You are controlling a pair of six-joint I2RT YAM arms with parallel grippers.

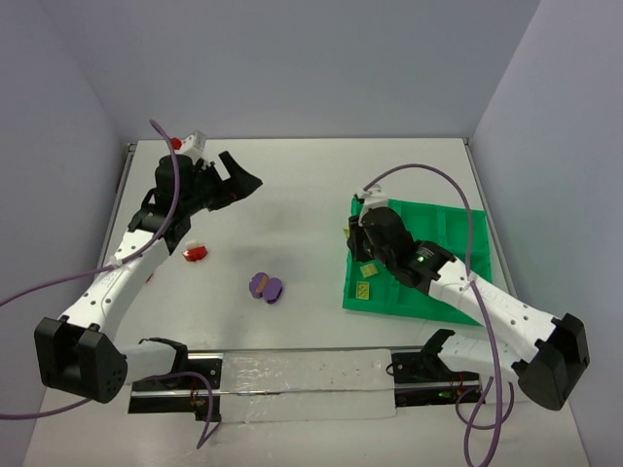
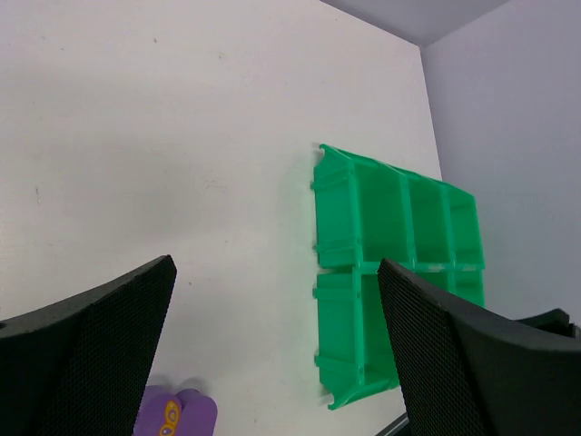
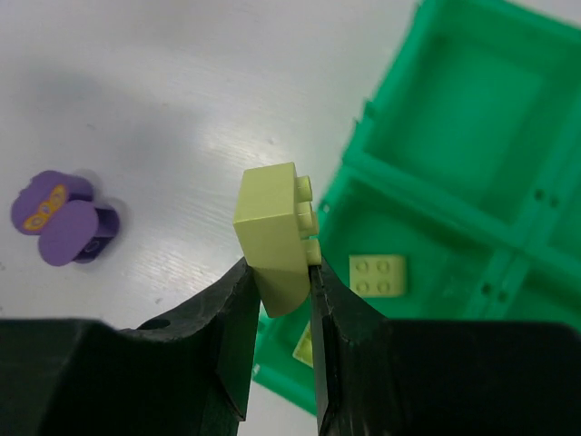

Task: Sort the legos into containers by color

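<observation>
My right gripper (image 3: 277, 272) is shut on a pale yellow-green lego (image 3: 272, 227), held above the left edge of the green tray (image 3: 454, 136). In the top view this gripper (image 1: 356, 232) hangs over the tray's (image 1: 438, 229) left side. Two yellow-green legos (image 1: 370, 269) lie in the near-left compartment; both show in the right wrist view (image 3: 379, 274). Purple legos (image 1: 265, 287) lie on the table's middle and show in both wrist views (image 3: 59, 218) (image 2: 177, 418). A red lego (image 1: 196, 253) lies at the left. My left gripper (image 1: 238, 180) is open and empty at the far left (image 2: 277, 268).
The tray's far compartments (image 2: 399, 213) show no bricks. A black rail with a clear sheet (image 1: 282, 379) runs along the near table edge between the arm bases. Purple cables (image 1: 428, 170) loop above both arms. Walls close in the table at the back and sides.
</observation>
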